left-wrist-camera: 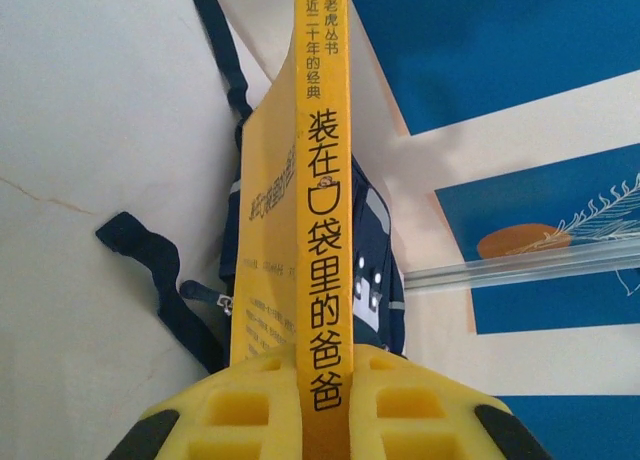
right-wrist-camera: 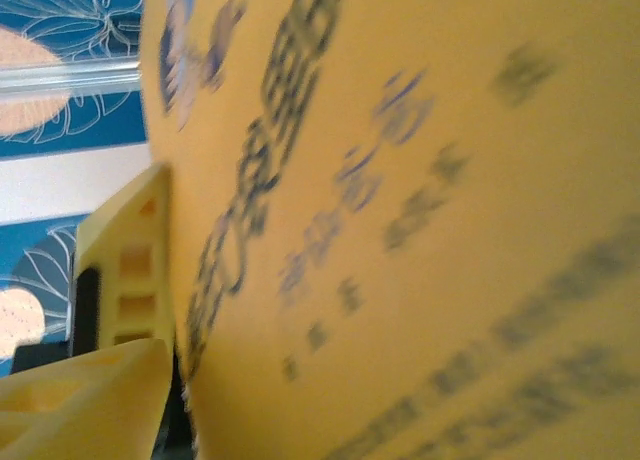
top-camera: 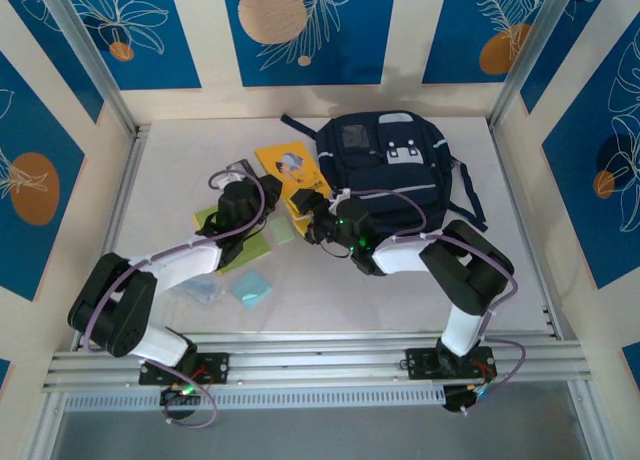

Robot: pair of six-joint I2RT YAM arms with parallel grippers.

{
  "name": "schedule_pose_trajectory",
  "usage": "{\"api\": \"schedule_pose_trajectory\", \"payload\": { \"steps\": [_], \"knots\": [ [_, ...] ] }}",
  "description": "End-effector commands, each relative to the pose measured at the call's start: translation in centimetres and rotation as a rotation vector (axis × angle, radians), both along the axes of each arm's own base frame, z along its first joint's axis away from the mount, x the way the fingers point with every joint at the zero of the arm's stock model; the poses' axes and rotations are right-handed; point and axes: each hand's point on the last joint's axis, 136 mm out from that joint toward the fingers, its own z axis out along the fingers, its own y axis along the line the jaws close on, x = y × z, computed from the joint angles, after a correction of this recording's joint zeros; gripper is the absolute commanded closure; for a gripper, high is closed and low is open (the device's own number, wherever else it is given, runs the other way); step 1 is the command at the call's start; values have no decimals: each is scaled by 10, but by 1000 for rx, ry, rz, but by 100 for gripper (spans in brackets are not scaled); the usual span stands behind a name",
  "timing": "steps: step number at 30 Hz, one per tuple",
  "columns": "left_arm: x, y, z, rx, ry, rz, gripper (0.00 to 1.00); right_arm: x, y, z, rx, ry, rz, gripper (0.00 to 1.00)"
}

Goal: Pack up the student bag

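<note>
Left wrist view: left gripper (left-wrist-camera: 322, 405) clamps the yellow paperback book (left-wrist-camera: 320, 180) spine-up, aimed at the dark navy fabric student bag (left-wrist-camera: 383, 212) mid-frame, probably for insertion. The right gripper's (top-camera: 318, 221) jaws stand open; I cannot tell whether they are moving.

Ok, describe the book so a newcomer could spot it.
Find the navy bag at the back of the table. Just left of it is the book, clamped in the left gripper. It's bright yellow with Chinese print; the flat pads nearby are green or pale blue.

bright, even light from above; soft shadows on the white table (top-camera: 330, 300). the yellow book (right-wrist-camera: 420, 230), close to the right wrist lens, is blurred.
</note>
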Motion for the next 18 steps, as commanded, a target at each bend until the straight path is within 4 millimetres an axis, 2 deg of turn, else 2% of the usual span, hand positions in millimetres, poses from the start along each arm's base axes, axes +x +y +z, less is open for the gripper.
{"api": "schedule_pose_trajectory", "payload": {
  "steps": [1,5,8,9,10,11,12,15,16,18],
  "knots": [
    [-5,7,50,-88,-132,41,100,13,-12,35,81,-78,-74,37],
    [-7,10,46,-59,-124,47,100,13,-27,33,29,-63,-104,67],
    [-7,5,41,-42,-112,18,100,13,-37,38,2,-76,-115,94],
    [-7,2,39,-31,-109,3,100,13,-40,41,-10,-87,-115,100],
    [-7,-1,38,-19,-109,-16,93,14,-43,42,-24,-94,-114,100],
    [-8,-6,36,1,-107,-44,81,13,-49,45,-40,-101,-115,100],
    [-9,-12,36,26,-112,-82,65,14,-56,44,-66,-103,-116,100],
    [-13,-37,34,128,-117,-232,38,18,-89,43,-156,-103,-125,100],
    [-15,-47,33,163,-130,-287,34,18,-101,42,-192,-104,-128,100],
    [-22,-70,28,227,-142,-422,33,18,-134,40,-302,-106,-139,100]
  ]
}}
